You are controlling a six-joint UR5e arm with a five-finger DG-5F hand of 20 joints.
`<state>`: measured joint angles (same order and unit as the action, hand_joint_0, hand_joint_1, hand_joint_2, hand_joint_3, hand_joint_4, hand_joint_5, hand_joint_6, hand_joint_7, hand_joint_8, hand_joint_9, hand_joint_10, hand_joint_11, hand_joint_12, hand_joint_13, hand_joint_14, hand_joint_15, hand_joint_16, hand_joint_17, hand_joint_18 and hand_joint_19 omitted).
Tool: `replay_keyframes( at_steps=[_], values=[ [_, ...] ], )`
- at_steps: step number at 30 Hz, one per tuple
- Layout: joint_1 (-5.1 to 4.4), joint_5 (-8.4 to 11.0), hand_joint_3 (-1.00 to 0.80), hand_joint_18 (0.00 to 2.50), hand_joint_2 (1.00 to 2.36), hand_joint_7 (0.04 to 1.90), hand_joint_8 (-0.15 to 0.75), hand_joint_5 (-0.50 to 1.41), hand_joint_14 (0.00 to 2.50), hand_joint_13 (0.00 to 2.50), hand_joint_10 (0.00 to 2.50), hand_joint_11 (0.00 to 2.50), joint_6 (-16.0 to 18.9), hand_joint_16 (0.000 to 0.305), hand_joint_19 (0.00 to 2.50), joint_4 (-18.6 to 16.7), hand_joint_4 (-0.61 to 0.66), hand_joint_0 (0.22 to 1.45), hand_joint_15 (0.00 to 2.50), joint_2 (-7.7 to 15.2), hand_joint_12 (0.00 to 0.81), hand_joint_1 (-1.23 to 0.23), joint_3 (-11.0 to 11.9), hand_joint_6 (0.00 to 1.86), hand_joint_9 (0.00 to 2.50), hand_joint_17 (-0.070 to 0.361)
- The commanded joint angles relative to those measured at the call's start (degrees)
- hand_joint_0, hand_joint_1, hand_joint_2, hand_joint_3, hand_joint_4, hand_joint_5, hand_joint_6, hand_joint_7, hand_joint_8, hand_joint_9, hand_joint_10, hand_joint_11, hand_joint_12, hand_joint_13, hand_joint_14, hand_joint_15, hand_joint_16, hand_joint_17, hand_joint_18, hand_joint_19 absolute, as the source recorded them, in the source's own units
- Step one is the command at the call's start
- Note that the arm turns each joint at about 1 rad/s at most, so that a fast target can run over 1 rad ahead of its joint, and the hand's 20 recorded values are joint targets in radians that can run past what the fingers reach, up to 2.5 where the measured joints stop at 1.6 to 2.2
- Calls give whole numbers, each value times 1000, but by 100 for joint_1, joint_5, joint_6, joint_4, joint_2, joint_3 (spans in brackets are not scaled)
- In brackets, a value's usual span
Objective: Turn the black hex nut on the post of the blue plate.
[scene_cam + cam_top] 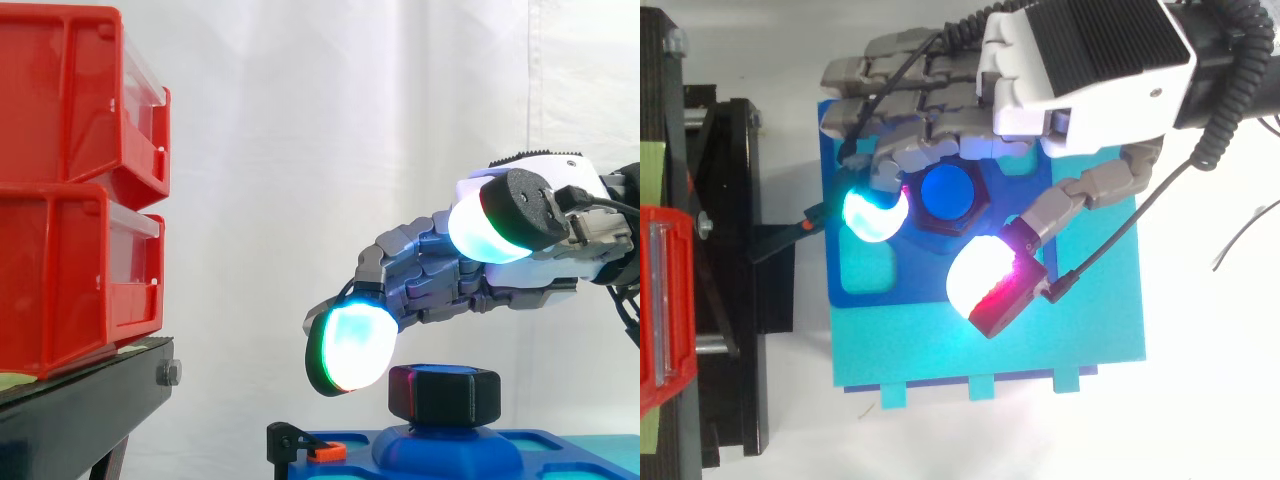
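The black hex nut (445, 395) sits on a raised post at the middle of the blue plate (560, 450). From above, the nut (945, 227) rings a blue centre. My hand (530, 240) hovers over it from the right with its fingers loosely bent and spread, holding nothing. One glowing fingertip (350, 345) hangs just left of the nut and slightly above its top, apart from it. In the top view that fingertip (870, 212) is left of the nut. The thumb pad (985, 275) is at the nut's lower right, and the palm (1080, 60) is beyond it.
Two stacked red bins (70, 190) stand on a black stand (80, 410) at the left. The blue plate lies on a cyan base (1040, 340). A small black clamp with an orange part (327, 452) sits at the plate's left edge.
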<state>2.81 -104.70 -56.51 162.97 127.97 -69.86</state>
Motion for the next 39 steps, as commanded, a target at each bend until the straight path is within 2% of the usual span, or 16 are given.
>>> replay_keyframes(
  at_steps=[1, 22, 27, 39],
  values=[
    [9, 3, -500, 68, 1000, 752, 246, -209, 0, 163, 0, 0, 0, 48, 221, 6, 190, 515, 4, 0, 348, -283, -1, 503, 262, 107],
    [62, 3, -500, 71, 1000, 761, 247, -211, 0, 169, 0, 0, -26, 47, 220, -20, 199, 514, 17, 0, 348, -283, -19, 503, 265, 107],
    [80, -15, -500, 72, 1000, 762, 247, -210, 0, 170, 0, 0, 0, 47, 220, -257, 199, 515, 10, 0, 347, -283, -221, 503, 268, 106],
    [97, -33, -500, 73, 1000, 779, 247, -208, 0, 171, 0, 0, 18, 47, 223, -345, 207, 515, 14, 0, 346, -282, -247, 503, 272, 106]
  ],
)
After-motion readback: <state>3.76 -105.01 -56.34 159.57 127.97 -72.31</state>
